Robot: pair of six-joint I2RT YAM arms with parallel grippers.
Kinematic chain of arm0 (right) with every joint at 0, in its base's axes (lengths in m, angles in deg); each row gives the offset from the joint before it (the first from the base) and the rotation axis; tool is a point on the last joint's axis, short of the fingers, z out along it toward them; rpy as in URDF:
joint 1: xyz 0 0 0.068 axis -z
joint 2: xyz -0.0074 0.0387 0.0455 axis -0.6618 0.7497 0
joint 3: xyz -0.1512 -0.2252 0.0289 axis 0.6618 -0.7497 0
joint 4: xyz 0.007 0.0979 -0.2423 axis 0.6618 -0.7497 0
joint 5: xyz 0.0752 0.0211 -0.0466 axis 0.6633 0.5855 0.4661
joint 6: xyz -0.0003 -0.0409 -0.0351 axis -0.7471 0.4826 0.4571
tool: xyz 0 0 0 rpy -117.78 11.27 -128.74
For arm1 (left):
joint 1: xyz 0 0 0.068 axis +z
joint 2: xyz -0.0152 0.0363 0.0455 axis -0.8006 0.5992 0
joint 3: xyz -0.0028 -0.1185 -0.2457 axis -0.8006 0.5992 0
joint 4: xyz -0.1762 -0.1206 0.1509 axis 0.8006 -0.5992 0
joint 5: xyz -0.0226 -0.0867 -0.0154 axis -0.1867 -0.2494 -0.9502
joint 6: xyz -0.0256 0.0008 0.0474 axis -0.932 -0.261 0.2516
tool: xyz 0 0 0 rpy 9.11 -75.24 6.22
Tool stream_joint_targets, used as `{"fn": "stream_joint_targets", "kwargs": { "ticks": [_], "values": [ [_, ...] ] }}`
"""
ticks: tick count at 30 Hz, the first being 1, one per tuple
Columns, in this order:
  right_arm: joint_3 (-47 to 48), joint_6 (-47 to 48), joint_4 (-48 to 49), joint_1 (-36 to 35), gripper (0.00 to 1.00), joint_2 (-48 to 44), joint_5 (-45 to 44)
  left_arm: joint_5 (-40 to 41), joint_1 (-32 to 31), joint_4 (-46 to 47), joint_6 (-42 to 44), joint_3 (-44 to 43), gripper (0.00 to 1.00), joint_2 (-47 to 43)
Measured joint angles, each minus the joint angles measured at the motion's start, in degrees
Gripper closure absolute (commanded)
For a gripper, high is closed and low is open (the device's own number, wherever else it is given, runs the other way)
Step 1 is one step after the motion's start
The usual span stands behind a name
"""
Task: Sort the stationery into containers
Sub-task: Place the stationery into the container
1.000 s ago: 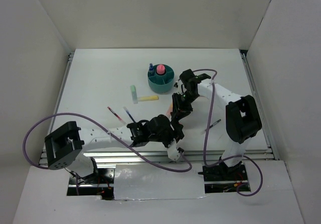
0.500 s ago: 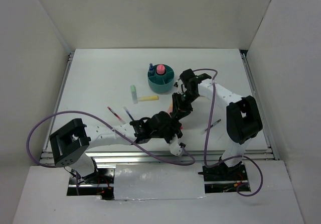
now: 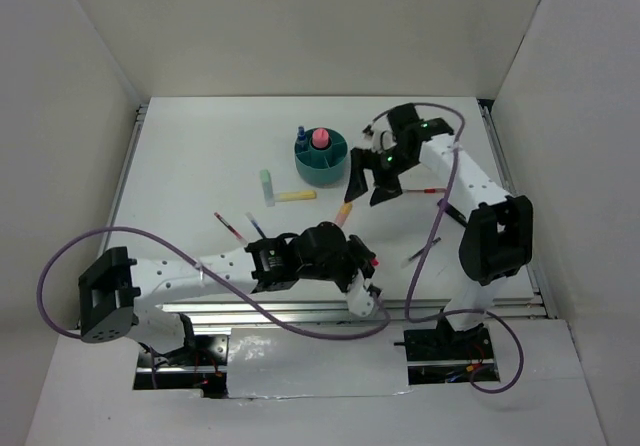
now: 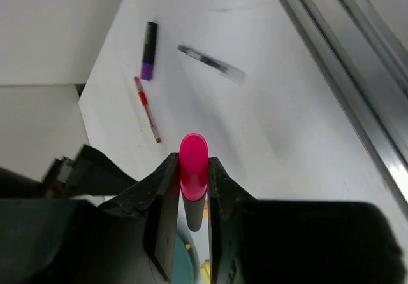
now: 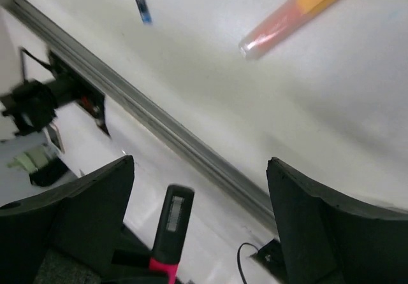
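Left jaws clamp the pink marker (image 4: 193, 163), well on the near side of the teal organizer (image 3: 320, 174); right jaws, spread wide and empty, hang just right of it.

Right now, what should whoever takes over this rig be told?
Left pincer: shut on the pink marker.
Right pincer: open, empty, right of the teal organizer.
Done: a pink-topped item and a blue item stand in the organizer.
Left: place the pink marker. Then the loose green marker, yellow marker, orange marker, red pen and blue pen. On the right side, a second red pen, purple-capped marker and black pen.
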Motion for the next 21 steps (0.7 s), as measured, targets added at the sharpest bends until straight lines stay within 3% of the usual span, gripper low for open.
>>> {"fn": "stream_joint_targets", "kwargs": {
  "ticks": [4,8,12,16,21],
  "values": [
    [11.69,2.89,-3.02,10.84,0.08,0.17,4.22,0.83,1.51,-1.92,-14.23,-9.9,1.0,0.7],
    [20.98,3.98,-3.28,23.52,0.08,-0.07,8.44,1.62,10.75,-0.48,-31.52,-25.18,1.0,6.71],
    [20.37,4.72,-3.76,29.62,0.08,-0.61,11.74,0.35,23.8,4.74,-44.37,-37.38,1.0,15.17],
    [14.36,5.7,-4.31,30.82,0.1,-0.63,14.8,-4.42,34.07,11.91,-54.69,-41.99,1.0,22.21],
    [8.9,6.8,-5.03,31.47,0.1,-0.63,16.72,-9.29,41.42,19.12,-64.74,-48.5,1.0,32.5]
  ]
}}
